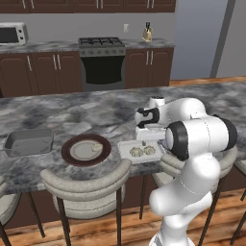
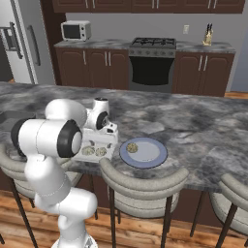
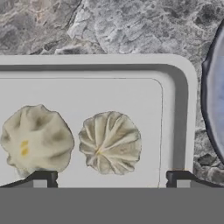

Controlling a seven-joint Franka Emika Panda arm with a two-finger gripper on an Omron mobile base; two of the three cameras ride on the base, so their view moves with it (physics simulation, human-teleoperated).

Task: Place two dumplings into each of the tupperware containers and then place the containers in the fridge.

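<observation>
On the marble counter (image 1: 57,113), left base view: whitish tray (image 1: 126,150) holds two dumplings (image 1: 136,152); grey tray (image 1: 29,142).

Right base view: blue-rimmed plate (image 2: 157,156) carries one dumpling.

Hand view: gripper (image 3: 111,178) released above two pleated dumplings.

Glossy white rounded arm (image 1: 192,158) segments, black bands at the joints (claw (image 3: 112,177) tips small, dark).

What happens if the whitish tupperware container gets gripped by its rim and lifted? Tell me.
The whitish tupperware container looks stiff and shallow, so it probably lifts without flexing. Gripped at one edge it may tilt. The two dumplings sit loose on its smooth floor and could slide or roll toward the low side.
</observation>
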